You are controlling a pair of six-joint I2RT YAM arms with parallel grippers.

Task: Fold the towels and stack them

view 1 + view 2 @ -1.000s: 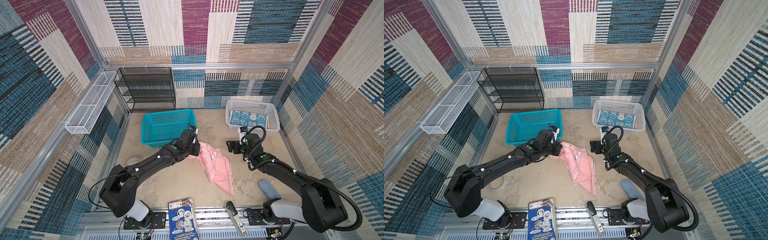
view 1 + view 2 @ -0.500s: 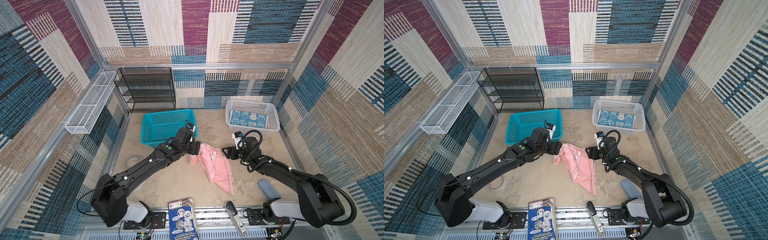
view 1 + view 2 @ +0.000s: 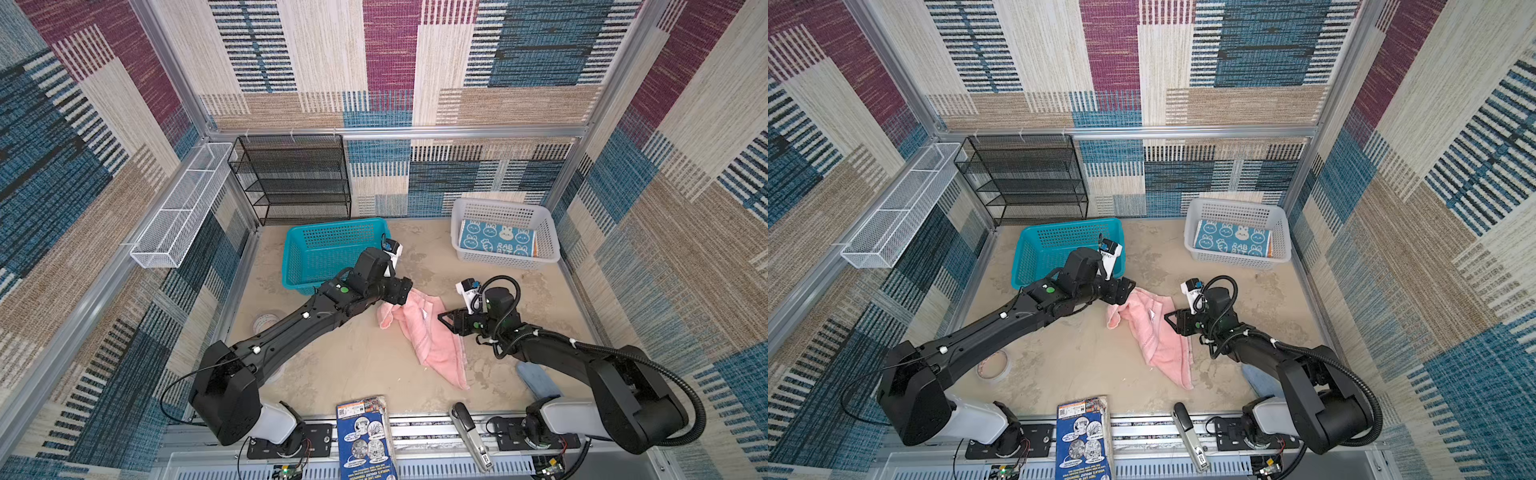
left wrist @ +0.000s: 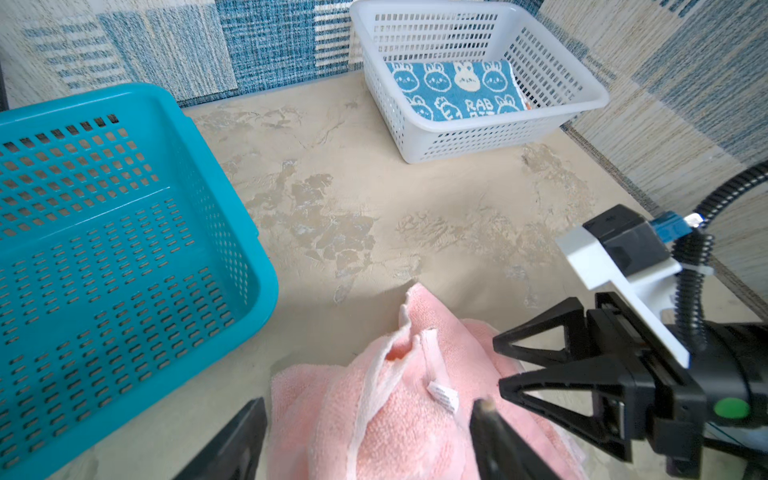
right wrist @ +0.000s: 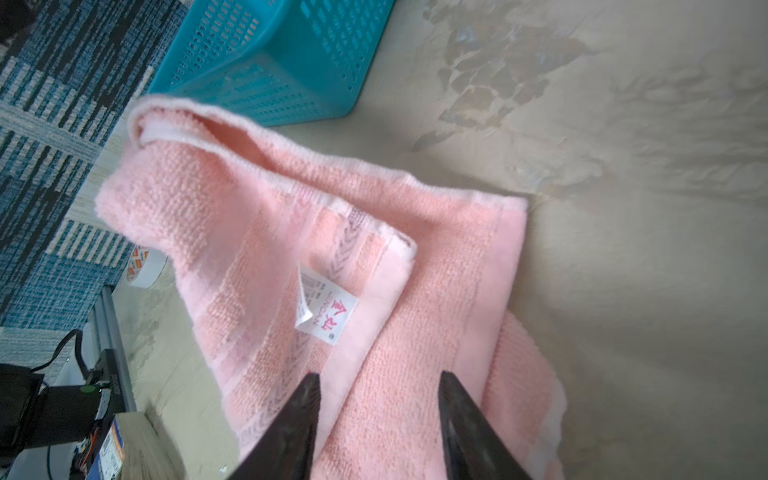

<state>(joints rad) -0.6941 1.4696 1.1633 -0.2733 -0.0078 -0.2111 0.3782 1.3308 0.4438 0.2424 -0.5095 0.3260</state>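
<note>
Left claw: your left claw [image 4: 370, 405] has its fingers wide apart, held above the far end of the pink towel [image 3: 432, 336] without clamping it.
Right claw: your right claw [image 5: 376, 376] has its fingers partly apart, tips on the towel's edge near the white label [image 5: 326, 309]. You see no cloth pinched.
Pink towel: it lies crumpled on the surface [image 3: 365, 357] between the two claws, trailing toward the front rail.
In the way: the teal basket [image 3: 332, 253] sits just beside your left claw. The two claws face each other closely across the towel.
Counts: three towels, two baskets, two claws.
White basket [image 3: 505, 259]: it holds the folded blue towel [image 3: 496, 241], with a sliver of the orange towel [image 3: 535, 248] at its edge.
Around: tape roll [image 3: 266, 322], blue box [image 3: 363, 436], black wire shelf [image 3: 291, 178], white wire tray [image 3: 178, 208].
</note>
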